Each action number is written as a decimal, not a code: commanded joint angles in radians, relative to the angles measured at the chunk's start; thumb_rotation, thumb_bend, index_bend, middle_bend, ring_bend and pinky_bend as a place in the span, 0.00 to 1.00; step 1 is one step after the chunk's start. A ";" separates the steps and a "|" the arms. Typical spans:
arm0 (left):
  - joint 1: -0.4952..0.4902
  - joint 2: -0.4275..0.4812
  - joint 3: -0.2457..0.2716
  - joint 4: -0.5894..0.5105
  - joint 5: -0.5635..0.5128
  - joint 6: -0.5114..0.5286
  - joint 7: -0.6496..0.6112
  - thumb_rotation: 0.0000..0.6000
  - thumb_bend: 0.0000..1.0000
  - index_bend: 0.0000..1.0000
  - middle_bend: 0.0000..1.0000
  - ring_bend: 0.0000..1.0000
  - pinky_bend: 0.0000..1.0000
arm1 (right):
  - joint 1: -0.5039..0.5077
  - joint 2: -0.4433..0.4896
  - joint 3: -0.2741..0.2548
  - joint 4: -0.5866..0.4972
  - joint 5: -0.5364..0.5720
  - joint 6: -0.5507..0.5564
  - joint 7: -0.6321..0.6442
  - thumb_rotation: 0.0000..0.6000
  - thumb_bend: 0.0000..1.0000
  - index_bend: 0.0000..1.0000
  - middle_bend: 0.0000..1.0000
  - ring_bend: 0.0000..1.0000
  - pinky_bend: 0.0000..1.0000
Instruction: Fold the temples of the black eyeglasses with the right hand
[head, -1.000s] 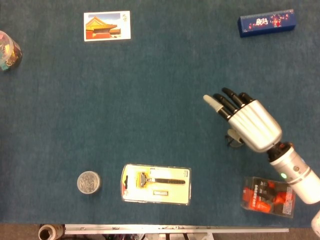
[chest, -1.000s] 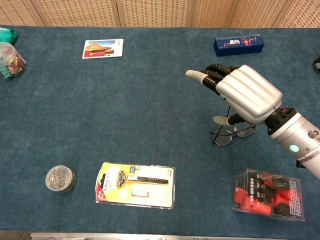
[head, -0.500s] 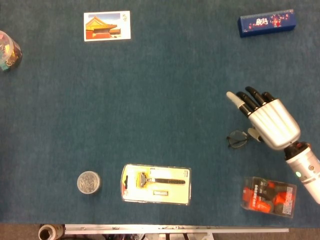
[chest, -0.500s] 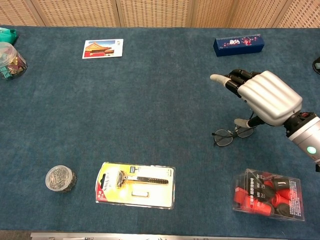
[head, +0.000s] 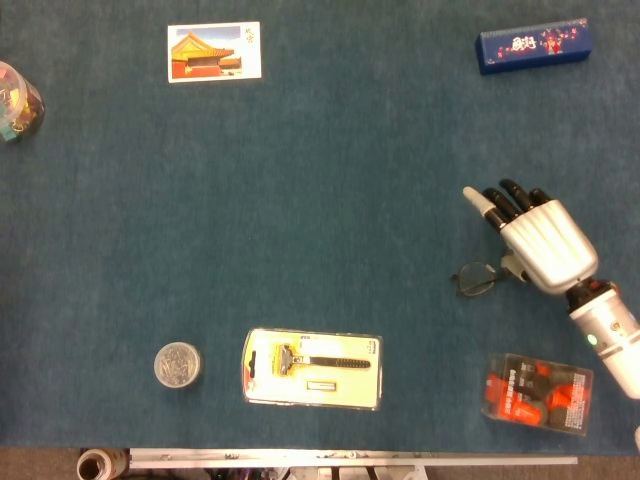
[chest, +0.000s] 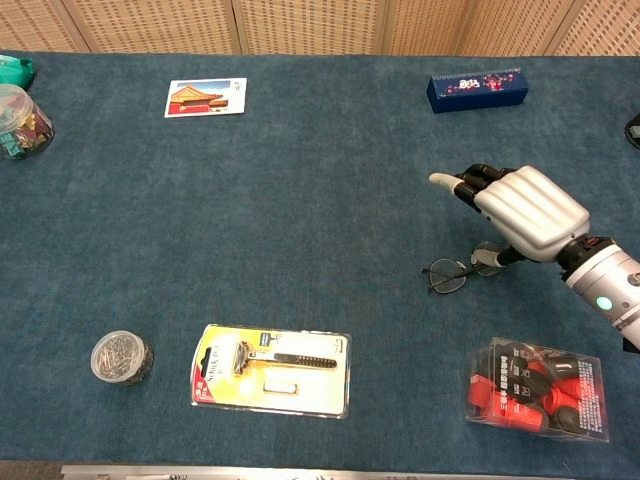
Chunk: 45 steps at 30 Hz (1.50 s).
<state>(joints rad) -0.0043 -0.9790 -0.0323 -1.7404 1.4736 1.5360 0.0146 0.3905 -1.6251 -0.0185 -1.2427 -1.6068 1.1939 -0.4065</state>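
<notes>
Far left, at 9 to 10 o'clock: jar (head: 18, 102) of coloured bits, partly cut off by the frame edge. At 11 o'clock: postcard (head: 214, 51), flat on the table (head: 320, 200). At 7 o'clock: small round tin (head: 177, 364). At 6 o'clock: razor pack (head: 312, 368), flat, well apart from the task area. At 1 o'clock: blue box (head: 534, 46) near the far edge.

At 4 o'clock: glasses (chest: 462, 270) resting on the table, lenses visible in the chest view, just left of and partly under the right hand (head: 540, 243). Temples not plainly visible in either view, possibly already folded behind the front; cannot tell for certain.

Right hand palm down above the right lens; fingers (chest: 468, 181) extended and slightly spread, pointing to 11 o'clock, holding nothing. Thumb low by the right lens; contact with the frame cannot be confirmed.

At 5 o'clock: clear box (head: 536, 392) of red and black parts, near the forearm, not touching. Left hand absent from both views.

Assessment: no temple seen standing out, thumb still at the right lens. Task judged at or near its end; remaining, if anything, a check that both temples lie flat.
</notes>
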 joint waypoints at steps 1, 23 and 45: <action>-0.001 0.000 0.000 0.000 -0.001 -0.002 0.002 1.00 0.03 0.43 0.46 0.38 0.50 | 0.004 -0.014 0.003 0.024 0.011 -0.012 0.008 1.00 0.06 0.13 0.26 0.18 0.42; -0.012 -0.010 -0.001 0.010 -0.007 -0.021 0.008 1.00 0.03 0.43 0.46 0.38 0.50 | -0.081 0.273 0.025 -0.321 -0.084 0.266 -0.029 1.00 0.06 0.13 0.26 0.18 0.42; -0.044 -0.039 0.004 0.018 -0.024 -0.082 0.053 1.00 0.03 0.44 0.47 0.38 0.50 | -0.254 0.414 0.068 -0.408 0.188 0.316 0.037 1.00 0.06 0.22 0.27 0.18 0.42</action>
<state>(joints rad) -0.0482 -1.0167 -0.0284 -1.7230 1.4512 1.4548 0.0652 0.1393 -1.2102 0.0469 -1.6560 -1.4213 1.5140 -0.3777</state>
